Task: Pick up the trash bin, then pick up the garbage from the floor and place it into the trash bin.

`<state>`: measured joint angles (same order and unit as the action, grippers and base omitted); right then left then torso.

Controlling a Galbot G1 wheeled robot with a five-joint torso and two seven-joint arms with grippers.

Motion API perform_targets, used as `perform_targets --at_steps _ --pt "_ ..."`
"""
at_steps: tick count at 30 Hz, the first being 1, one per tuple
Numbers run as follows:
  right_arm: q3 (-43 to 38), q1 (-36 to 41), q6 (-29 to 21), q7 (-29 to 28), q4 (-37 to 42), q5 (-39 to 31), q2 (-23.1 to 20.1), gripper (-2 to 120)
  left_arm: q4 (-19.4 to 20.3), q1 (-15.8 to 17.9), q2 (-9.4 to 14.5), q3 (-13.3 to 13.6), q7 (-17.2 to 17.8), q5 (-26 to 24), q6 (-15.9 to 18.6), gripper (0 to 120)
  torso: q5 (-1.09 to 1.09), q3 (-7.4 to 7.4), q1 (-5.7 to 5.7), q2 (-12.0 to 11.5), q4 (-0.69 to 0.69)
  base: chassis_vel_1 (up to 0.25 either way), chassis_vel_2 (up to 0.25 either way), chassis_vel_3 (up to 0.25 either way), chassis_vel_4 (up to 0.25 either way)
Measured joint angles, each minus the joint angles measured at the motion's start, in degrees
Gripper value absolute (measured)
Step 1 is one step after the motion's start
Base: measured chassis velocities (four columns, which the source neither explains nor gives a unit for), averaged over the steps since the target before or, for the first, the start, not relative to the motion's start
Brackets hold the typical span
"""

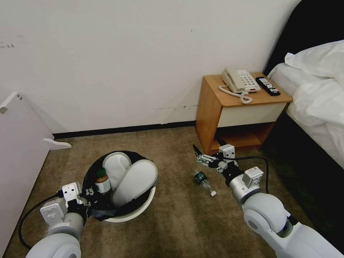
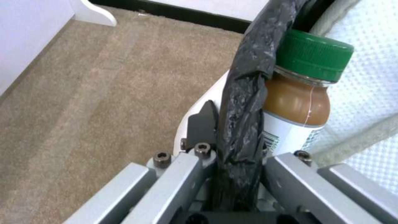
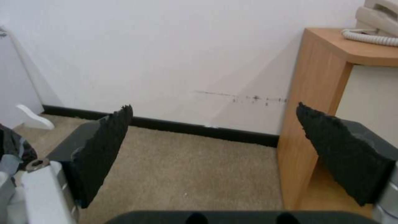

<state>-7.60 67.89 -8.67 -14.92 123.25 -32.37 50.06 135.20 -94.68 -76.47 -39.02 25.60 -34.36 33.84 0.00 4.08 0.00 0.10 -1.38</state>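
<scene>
The trash bin (image 1: 143, 209), white with a black bag over its rim, stands on the floor (image 1: 179, 229) at lower left. It holds two white slippers (image 1: 134, 182) and a brown bottle with a green cap (image 1: 102, 181). My left gripper (image 1: 87, 196) is shut on the bin's near rim; the left wrist view shows its jaws clamped on the bagged rim (image 2: 240, 124) beside the bottle (image 2: 298, 102). A small clear plastic bottle (image 1: 203, 180), a piece of the garbage, lies on the carpet. My right gripper (image 1: 198, 154) hovers just beyond it, open and empty, pads (image 3: 104, 149) wide apart.
A wooden nightstand (image 1: 209, 107) with a phone (image 1: 238, 80) and a remote (image 1: 267, 86) stands against the wall, close to the right gripper. A bed (image 1: 319, 107) fills the right side. A white panel (image 1: 18, 143) stands at the left.
</scene>
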Motion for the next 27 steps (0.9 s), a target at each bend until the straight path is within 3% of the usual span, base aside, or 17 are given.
perform_targets --at_steps 27 --pt "0.49 -0.17 -1.76 -0.37 -0.02 -1.01 0.40 100 -0.86 1.56 1.95 0.19 0.19 -0.46 -0.40 2 0.00 0.00 0.00 0.00 0.02 0.000 0.000 0.000 0.000"
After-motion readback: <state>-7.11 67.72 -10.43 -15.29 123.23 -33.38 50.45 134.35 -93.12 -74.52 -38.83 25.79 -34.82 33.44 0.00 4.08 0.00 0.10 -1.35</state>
